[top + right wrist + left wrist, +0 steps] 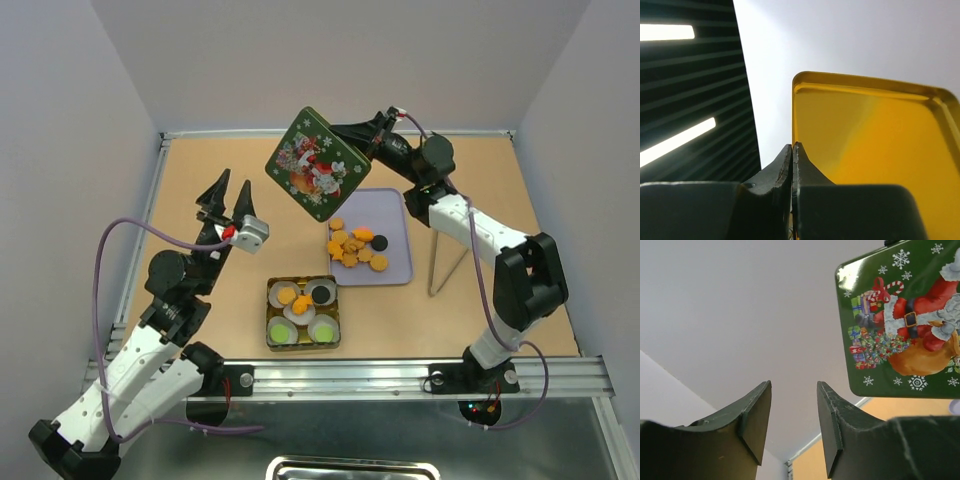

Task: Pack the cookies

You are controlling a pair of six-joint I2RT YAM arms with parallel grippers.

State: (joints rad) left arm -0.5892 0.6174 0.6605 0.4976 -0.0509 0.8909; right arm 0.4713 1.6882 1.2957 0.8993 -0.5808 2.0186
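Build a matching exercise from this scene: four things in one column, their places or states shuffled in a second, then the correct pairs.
1. green Santa-printed tin lid
2. lavender rectangular plastic tray
3. square metal tin base
4. left gripper

A. open, empty
B. partly filled with cookies
C. pinched by the right gripper, tilted, off the table
D. under a loose cookie pile

Pairs: 1-C, 2-D, 3-B, 4-A

Green Christmas tin lid (318, 163), Santa print, was tilted and raised above the tan tabletop (500, 180). Lavender rectangular tray (392, 205) lay flat. Square tin base (269, 320), near the tray's front-left corner, contained five white pleated paper cups (278, 288). Bent wire stand (434, 260) stood right of the tray.
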